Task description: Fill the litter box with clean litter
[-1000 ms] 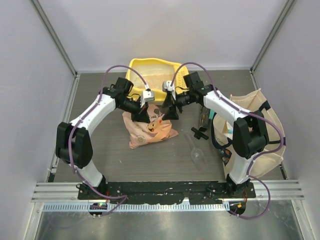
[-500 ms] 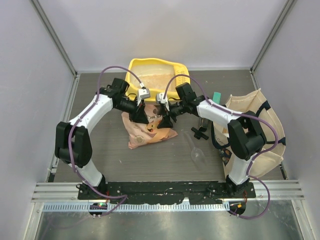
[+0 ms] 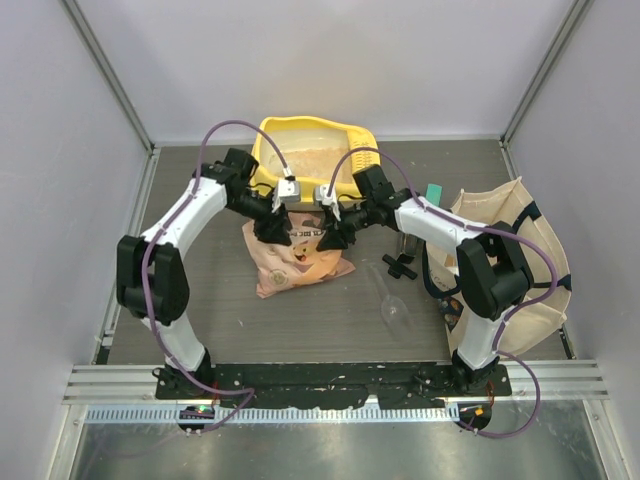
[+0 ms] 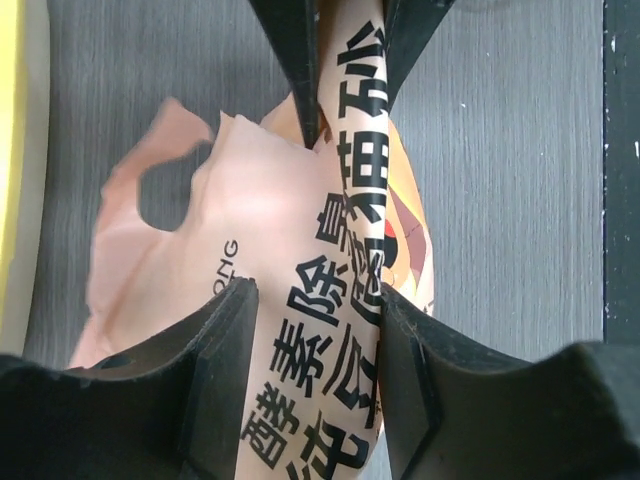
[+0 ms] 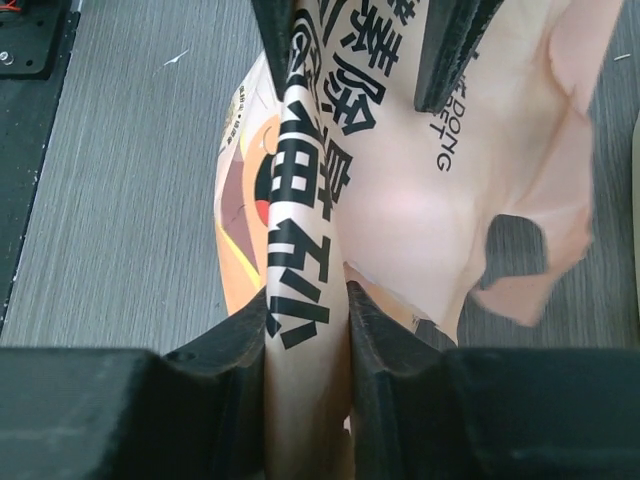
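Observation:
The yellow litter box stands at the back centre with pale granules in it. Its rim shows at the left edge of the left wrist view. The peach-orange litter bag lies just in front of it. My left gripper is closing on a fold of the bag's top printed with dark characters. My right gripper is closing on the same printed strip from the opposite side. The two grippers face each other closely above the bag. The bag's torn handle hole shows in the right wrist view.
A cream canvas tote with dark handles stands at the right. A clear plastic scoop and a small black object lie between bag and tote. A small green item sits by the tote's back left corner. Grey walls enclose the table.
My right gripper has moved down onto the top of the bag and is closing on it. My left gripper has shifted slightly left at the bag's top.

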`<act>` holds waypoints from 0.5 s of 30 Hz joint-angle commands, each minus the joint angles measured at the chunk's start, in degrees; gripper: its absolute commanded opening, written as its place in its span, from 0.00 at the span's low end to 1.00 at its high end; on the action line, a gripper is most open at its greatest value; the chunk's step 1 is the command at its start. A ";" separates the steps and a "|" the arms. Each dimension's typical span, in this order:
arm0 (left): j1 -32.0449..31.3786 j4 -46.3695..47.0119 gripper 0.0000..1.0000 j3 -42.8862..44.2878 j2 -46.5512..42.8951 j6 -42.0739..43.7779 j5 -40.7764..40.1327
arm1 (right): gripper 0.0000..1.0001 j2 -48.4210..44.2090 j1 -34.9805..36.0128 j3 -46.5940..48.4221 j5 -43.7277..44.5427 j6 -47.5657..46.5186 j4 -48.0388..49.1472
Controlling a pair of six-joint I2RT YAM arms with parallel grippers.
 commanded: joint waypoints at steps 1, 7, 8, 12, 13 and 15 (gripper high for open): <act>1.35 -19.40 0.49 8.45 6.57 17.13 -1.12 | 0.29 -0.56 -0.77 3.19 -1.44 2.06 -0.71; 3.46 -23.51 0.31 7.07 8.27 18.92 2.57 | 0.15 0.32 -2.26 3.64 -2.58 8.56 1.66; 3.46 -22.63 0.27 6.54 7.83 17.95 2.92 | 0.13 0.58 -2.44 3.64 -3.02 10.04 2.10; 3.46 -17.10 0.09 5.47 6.68 8.74 6.69 | 0.09 1.02 -3.05 3.90 -3.82 12.42 2.28; 3.46 -16.30 0.05 5.65 6.68 4.45 7.31 | 0.08 1.02 -3.14 3.90 -4.08 12.87 2.28; 3.46 -14.54 0.00 6.44 6.77 0.47 8.28 | 0.07 1.20 -3.49 3.81 -4.52 14.53 2.37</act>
